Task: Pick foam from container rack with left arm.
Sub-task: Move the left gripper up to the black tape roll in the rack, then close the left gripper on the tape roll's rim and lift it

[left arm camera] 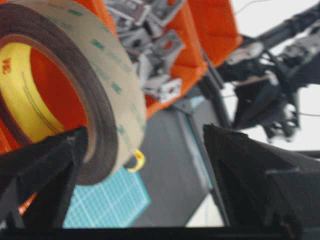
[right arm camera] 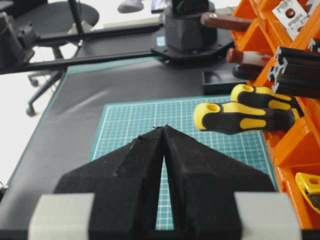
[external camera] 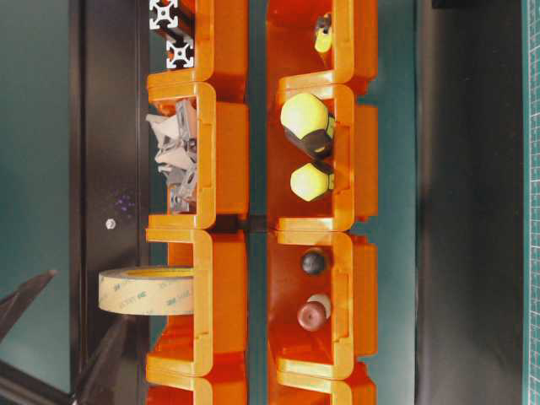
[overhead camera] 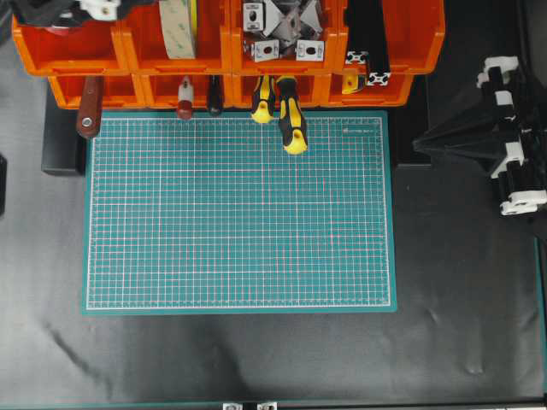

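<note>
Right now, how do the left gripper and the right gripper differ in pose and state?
The left gripper has its jaws spread wide, while the right gripper has its fingertips pressed together. The left gripper sits up at the orange bins with one finger beside the foam tape roll; the right gripper hangs off to the side over the table, near nothing. Neither is holding anything, and both have black fingers.

Red "3M" on the foam's [left arm camera: 60, 95] yellow core, liner print probably 3M

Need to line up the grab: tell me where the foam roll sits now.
Overhead view, top edge: the foam roll stands on edge in an upper orange bin, left of the metal brackets' bin.
</note>
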`<state>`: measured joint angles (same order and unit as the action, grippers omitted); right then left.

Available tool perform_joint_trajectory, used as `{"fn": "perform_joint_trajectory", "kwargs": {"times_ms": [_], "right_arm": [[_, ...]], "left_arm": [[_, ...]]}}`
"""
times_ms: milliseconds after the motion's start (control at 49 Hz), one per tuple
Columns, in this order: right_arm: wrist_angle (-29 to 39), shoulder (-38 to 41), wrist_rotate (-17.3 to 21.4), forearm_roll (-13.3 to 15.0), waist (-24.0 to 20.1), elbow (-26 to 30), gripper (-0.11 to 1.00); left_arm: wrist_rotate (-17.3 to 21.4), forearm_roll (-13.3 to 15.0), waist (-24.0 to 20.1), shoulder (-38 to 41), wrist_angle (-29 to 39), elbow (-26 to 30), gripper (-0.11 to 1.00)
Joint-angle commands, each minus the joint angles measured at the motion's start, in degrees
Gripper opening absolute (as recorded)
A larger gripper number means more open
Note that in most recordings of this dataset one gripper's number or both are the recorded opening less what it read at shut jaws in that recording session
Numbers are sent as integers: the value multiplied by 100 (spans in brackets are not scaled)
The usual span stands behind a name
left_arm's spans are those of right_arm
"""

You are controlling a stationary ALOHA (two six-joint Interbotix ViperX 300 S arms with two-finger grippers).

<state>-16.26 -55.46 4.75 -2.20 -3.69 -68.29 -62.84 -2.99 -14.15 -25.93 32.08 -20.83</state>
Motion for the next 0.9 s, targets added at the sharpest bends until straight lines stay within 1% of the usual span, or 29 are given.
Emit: {"fn": "perform_joint_trajectory", "kwargs": {"times_ms": [0, 285, 449, 612, 673, 734, 795, 877], "right_arm": [[-9, 18, 0, 0, -62, 123, -1], [-9, 18, 0, 0, -132, 123, -1], [-9, 18, 9, 0, -185, 123, -1], [-18, 18, 9, 0, -211, 123, -1], [-9, 9, 9, 0, -211, 123, -1], [-9, 18, 9, 0, -211, 123, -1], [-9, 18, 9, 0, -211, 123, -1], [-18, 18, 9, 0, -211, 123, -1]], "left_arm": [[9, -18, -44, 62, -26, 158, 89], [18, -9, -88, 343, -105, 299, 89], [26, -18, -97, 378, -281, 290, 89], [26, -18, -88, 360, -439, 229, 84], [18, -18, -88, 343, -448, 202, 79], [0, -18, -88, 334, -439, 176, 70], [0, -26, -88, 334, -422, 149, 58], [9, -26, -88, 299, -448, 88, 40]]}}
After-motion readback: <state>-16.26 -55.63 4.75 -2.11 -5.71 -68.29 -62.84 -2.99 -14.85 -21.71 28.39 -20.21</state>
